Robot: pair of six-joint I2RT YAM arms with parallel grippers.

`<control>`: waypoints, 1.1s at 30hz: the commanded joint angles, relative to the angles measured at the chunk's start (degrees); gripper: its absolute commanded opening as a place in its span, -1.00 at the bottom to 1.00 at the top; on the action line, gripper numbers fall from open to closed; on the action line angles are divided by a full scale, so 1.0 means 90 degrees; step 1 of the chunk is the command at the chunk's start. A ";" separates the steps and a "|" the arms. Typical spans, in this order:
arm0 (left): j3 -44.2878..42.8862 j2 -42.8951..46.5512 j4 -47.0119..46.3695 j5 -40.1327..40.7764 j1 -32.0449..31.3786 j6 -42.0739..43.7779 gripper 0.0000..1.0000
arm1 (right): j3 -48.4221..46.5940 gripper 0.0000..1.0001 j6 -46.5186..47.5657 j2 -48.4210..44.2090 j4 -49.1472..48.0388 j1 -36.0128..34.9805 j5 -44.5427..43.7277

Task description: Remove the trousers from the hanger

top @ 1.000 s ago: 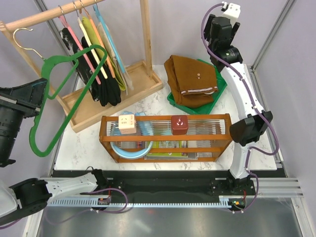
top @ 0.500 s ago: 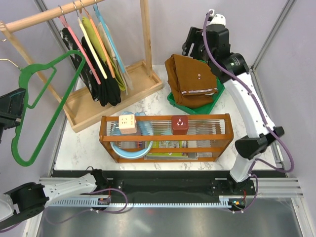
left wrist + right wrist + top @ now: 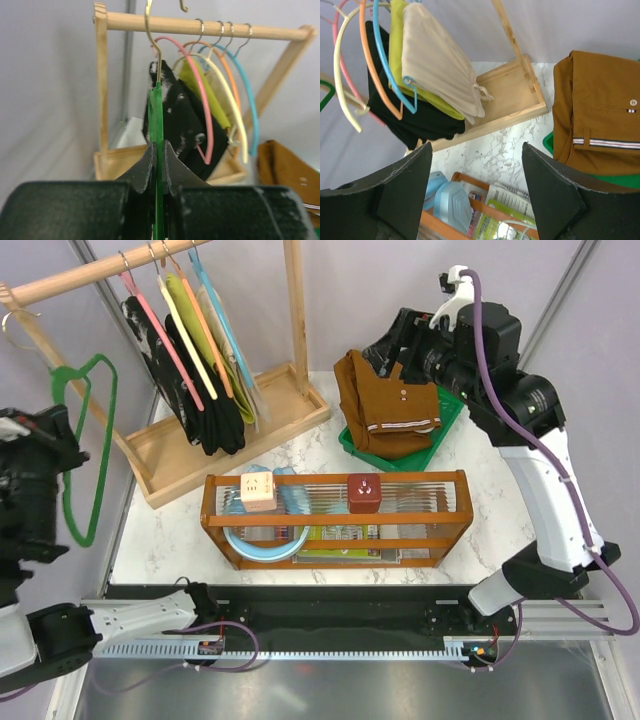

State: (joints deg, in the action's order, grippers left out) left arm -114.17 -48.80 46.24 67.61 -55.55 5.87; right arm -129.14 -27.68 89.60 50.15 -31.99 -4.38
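- Crate of reddish wooden slats stands nearest on the white marbled desk. A cream cube and a dark red cube perch on its top rail, and a pale blue ribbed round thing lies inside.
- Left hand, black and blunt, is pinched narrow on the hanger, both fingers pressed against the thin, flat green plastic.
- The hanger, a glossy rounded triangle seen nearly edge-on, hangs bare out past the desk's left side. A brass-coloured wire hook on top reaches up near the rail's end.
- The trousers lie folded in a green plastic tray at the far right of the desk, well apart from the hanger. The cloth is matte rust-brown, with a pale striped band and one small light button showing.
- Right hand hangs in the air near the trousers' far edge, fingers spread wide, holding nothing.
- Farthest left, a pale wooden garment rack carries thin pink, cream, orange and blue hangers draped with soft black cloth, olive-yellow cloth and beige cloth.
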 commanded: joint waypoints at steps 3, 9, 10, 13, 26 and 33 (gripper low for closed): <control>0.1072 -0.0613 -0.3686 0.0954 -0.0175 0.3328 -0.96 | 0.0169 0.61 -0.0001 -0.0668 0.0452 0.0009 0.0448; 0.1709 -0.0945 -0.5626 0.0905 -0.0107 0.5003 -0.96 | 0.0247 0.62 0.0117 -0.0737 0.0560 0.0009 0.0741; 0.1728 -0.1023 -0.5549 0.0828 -0.0059 0.4809 -0.96 | 0.0257 0.62 0.0136 -0.0737 0.0561 0.0009 0.0760; 0.1515 -0.1345 -0.4099 0.0488 0.0419 0.3526 -0.96 | 0.0267 0.63 0.0224 -0.0688 0.0561 0.0000 0.0819; -0.0605 -0.2907 -0.0550 -0.2823 0.4331 -0.0250 -0.96 | 0.0004 0.62 0.0146 -0.0454 0.0911 0.0009 0.1287; -0.0703 -0.3318 -0.0733 -0.4181 0.5741 -0.1159 -0.96 | -0.0105 0.62 0.0019 -0.0386 0.1029 0.0000 0.1444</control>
State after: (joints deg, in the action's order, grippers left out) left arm -117.91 -77.32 40.53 39.70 -8.80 3.57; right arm -128.97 -26.37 86.32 58.30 -31.99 6.90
